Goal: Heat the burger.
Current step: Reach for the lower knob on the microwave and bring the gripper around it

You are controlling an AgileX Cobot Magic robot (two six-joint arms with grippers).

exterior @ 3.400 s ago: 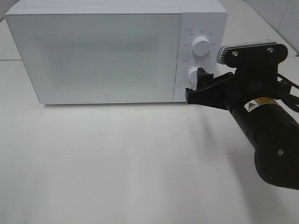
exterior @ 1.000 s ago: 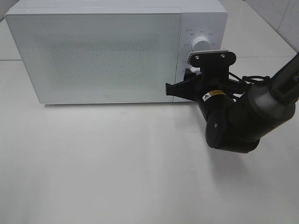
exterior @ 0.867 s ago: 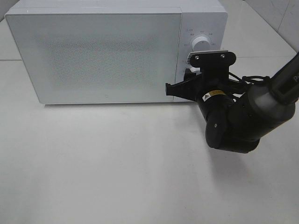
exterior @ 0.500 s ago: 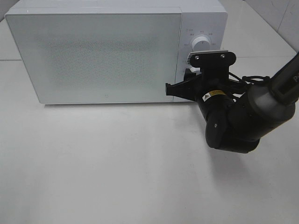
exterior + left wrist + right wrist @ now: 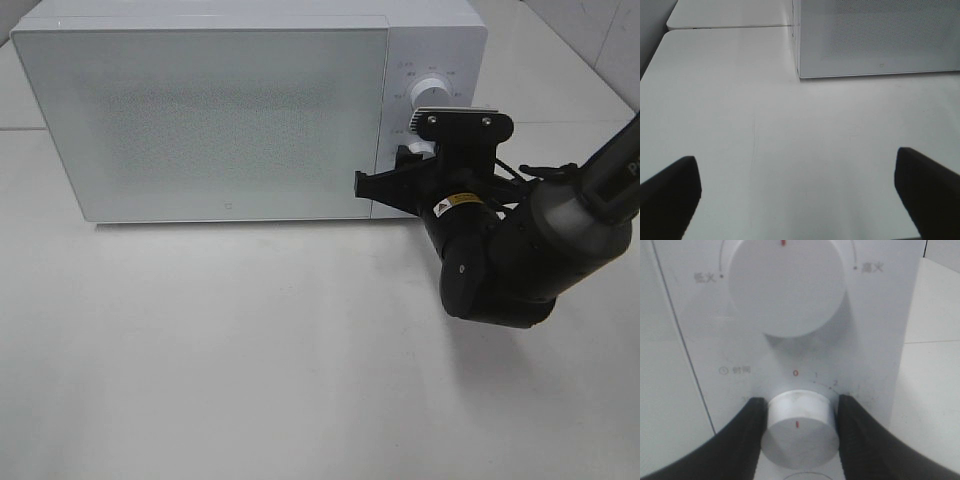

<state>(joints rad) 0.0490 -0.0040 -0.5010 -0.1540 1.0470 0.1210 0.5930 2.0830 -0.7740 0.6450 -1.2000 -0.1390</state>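
two grippers: right gripper (image 5: 800, 432) pinching lower knob (image 5: 798, 412) on microwave (image 5: 220, 110); left gripper (image 5: 797, 180) spread wide, holding nothing.

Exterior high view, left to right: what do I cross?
Microwave door → right hand closed on the lower dial → right arm's black body. Upper dial overlaps the hand, so omitted.

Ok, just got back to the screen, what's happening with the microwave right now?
The right gripper is clamped on the microwave's lower knob, the timer dial, with a finger on each side. The door is closed and the burger isn't in view; the frosted door hides whatever is inside. The left gripper hangs open over the table beside the microwave, holding nothing.
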